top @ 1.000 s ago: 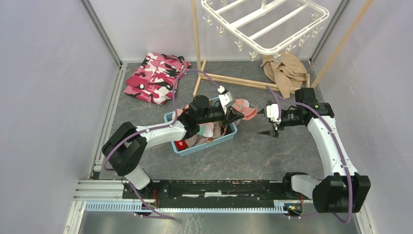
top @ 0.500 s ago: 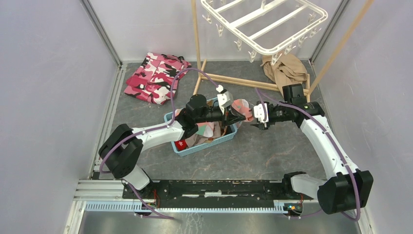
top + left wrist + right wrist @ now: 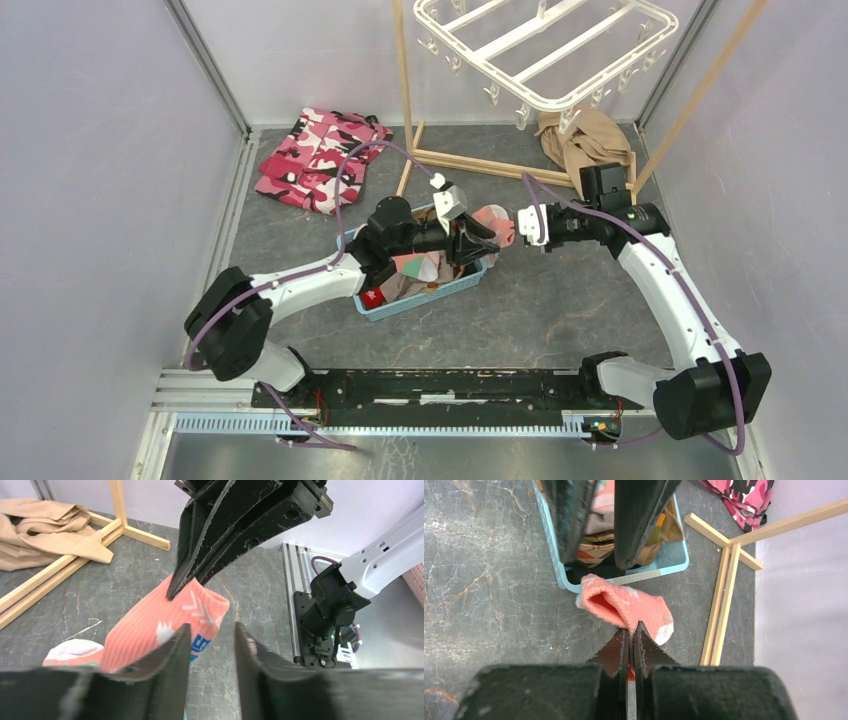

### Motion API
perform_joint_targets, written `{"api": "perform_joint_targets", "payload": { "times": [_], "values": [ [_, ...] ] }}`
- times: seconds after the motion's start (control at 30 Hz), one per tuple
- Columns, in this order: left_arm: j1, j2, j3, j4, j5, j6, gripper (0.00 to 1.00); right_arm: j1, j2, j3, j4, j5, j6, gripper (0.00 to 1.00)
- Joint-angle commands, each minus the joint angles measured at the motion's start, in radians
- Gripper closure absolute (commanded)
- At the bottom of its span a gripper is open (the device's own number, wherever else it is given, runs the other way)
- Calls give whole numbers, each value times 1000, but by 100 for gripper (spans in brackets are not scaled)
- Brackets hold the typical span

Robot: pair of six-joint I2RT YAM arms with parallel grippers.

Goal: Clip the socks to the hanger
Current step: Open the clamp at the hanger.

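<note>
Now closed, right hand (image 3: 629,626) pinches ribbed salmon sock (image 3: 636,605).

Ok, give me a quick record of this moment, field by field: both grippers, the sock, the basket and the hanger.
right gripper: shut on the salmon-pink sock, pinching one edge of it
left gripper: jaws apart, sock just beyond their tips, not clamped
salmon-pink sock: held between the two grippers, just past the basket's rim
blue basket: on the floor, partly filled
hanger: hanging at the back, no sock on the part in view
step: sock not yet at the hanger
</note>
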Motion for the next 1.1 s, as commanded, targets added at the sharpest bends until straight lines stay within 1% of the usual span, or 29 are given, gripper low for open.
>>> {"api": "perform_joint_targets", "payload": {
  "times": [0.0, 0.07, 0.13, 0.3, 0.5, 0.63, 0.73, 0.77, 0.8, 0.87, 0.93, 0.97, 1.03, 1.07],
  "values": [
    [2, -121, -36, -18, -73, 78, 46, 17, 3, 79, -27, -30, 33, 100],
    [-12, -153, -38, -67, -116, 137, 36, 27, 10, 92, -38, -38, 53, 100],
    [-27, -170, -28, -103, -150, 209, 28, 39, 15, 101, -41, -39, 71, 100],
    [-60, -142, 25, -170, -217, 279, 26, 61, 22, 110, -43, -40, 86, 100],
    [-85, -79, 67, -176, -254, 290, 27, 74, 26, 120, -53, -37, 82, 100],
    [-87, -54, 86, -177, -257, 294, 35, 79, 26, 120, -53, -38, 80, 100],
    [-87, -47, 88, -182, -252, 296, 38, 78, 26, 119, -53, -33, 80, 100],
    [-87, -46, 88, -182, -248, 296, 42, 79, 26, 119, -54, -31, 80, 100],
    [-87, -44, 89, -184, -246, 298, 48, 79, 24, 117, -54, -31, 79, 100],
    [-87, -40, 93, -195, -239, 297, 56, 80, 26, 118, -54, -31, 81, 100],
    [-87, -39, 94, -198, -237, 296, 69, 79, 26, 119, -53, -29, 82, 100],
    [-86, -40, 92, -199, -236, 295, 72, 79, 25, 117, -54, -26, 82, 99],
    [-86, -44, 88, -202, -233, 294, 86, 79, 26, 117, -55, -18, 83, 98],
    [-86, -48, 85, -204, -230, 296, 91, 79, 23, 120, -55, -14, 86, 94]
  ]
}}
